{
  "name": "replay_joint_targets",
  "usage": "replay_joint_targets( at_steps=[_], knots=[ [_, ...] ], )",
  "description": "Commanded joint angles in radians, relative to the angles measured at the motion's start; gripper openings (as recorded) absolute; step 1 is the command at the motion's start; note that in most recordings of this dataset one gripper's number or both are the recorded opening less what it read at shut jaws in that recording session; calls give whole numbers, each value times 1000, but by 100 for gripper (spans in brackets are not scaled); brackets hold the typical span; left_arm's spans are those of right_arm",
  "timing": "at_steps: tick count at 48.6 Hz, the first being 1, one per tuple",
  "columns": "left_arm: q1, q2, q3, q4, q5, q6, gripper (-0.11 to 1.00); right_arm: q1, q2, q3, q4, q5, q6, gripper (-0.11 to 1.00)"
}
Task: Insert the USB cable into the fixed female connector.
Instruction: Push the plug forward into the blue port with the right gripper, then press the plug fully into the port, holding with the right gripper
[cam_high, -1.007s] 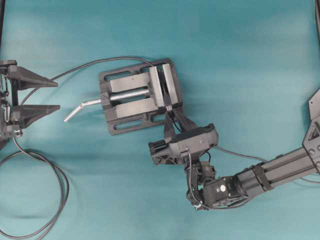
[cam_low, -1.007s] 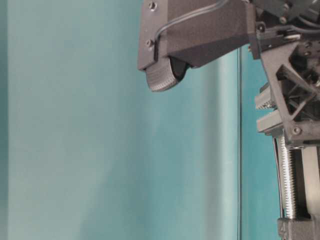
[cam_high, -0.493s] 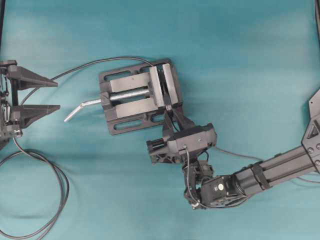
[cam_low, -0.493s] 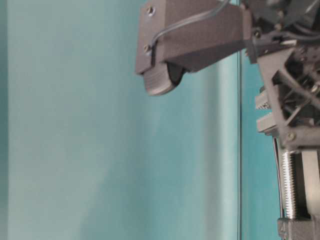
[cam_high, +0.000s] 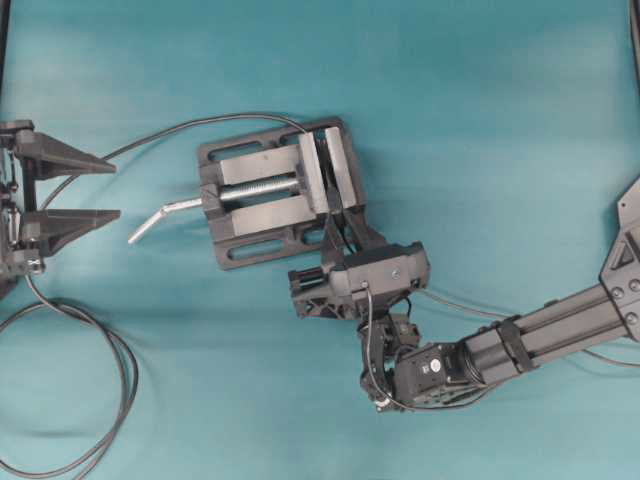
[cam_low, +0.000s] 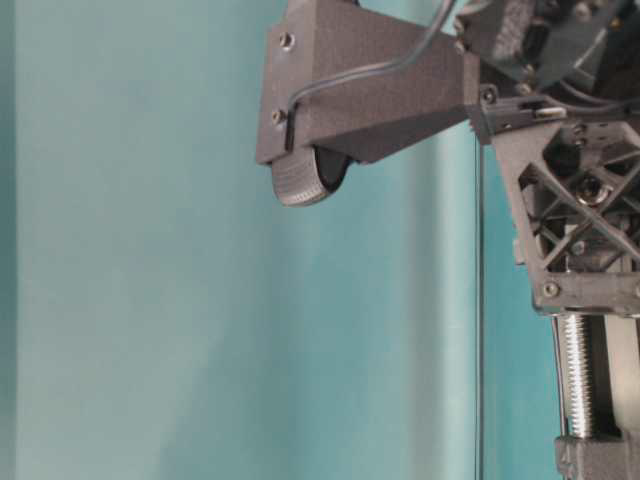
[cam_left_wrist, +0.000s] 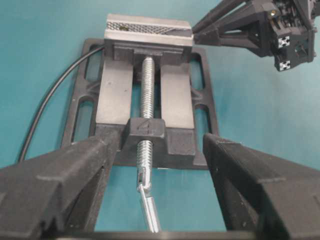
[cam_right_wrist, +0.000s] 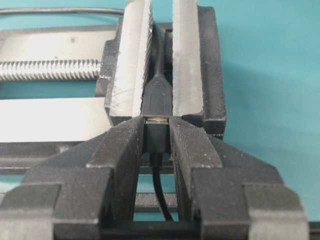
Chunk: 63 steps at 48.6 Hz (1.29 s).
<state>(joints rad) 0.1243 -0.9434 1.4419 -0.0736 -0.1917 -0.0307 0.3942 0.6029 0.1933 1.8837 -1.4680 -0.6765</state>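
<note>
Nearly done by the look of it: right gripper (cam_right_wrist: 157, 140) pinching the plug of the USB cable (cam_right_wrist: 156, 136) right at the mouth of the fixed female connector (cam_right_wrist: 157, 97) clamped between the vise (cam_right_wrist: 187, 65) faces, only a sliver of metal tip left showing. Compared with a second ago, shifted closer against the vise. Left gripper (cam_high: 70, 190) spread wide, well apart from the vise, idle.

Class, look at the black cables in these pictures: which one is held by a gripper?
The USB cable: its plug sits pinched in the right gripper, against the fixed female connector clamped in the vise. The thick looped cable lies loose.
</note>
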Motion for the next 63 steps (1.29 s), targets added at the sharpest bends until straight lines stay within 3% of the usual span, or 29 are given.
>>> replay_joint_targets(
  at_steps=[1,22,63],
  knots=[
    [2,6,-5,3,-9,12,84,-51,-23,3,-6,-5,2,21],
    [5,6,3,3,-9,11,84,-132,-23,26,-69,26,3,21],
    [5,5,3,3,-9,11,84,-176,-23,29,-64,26,-2,21]
  ],
)
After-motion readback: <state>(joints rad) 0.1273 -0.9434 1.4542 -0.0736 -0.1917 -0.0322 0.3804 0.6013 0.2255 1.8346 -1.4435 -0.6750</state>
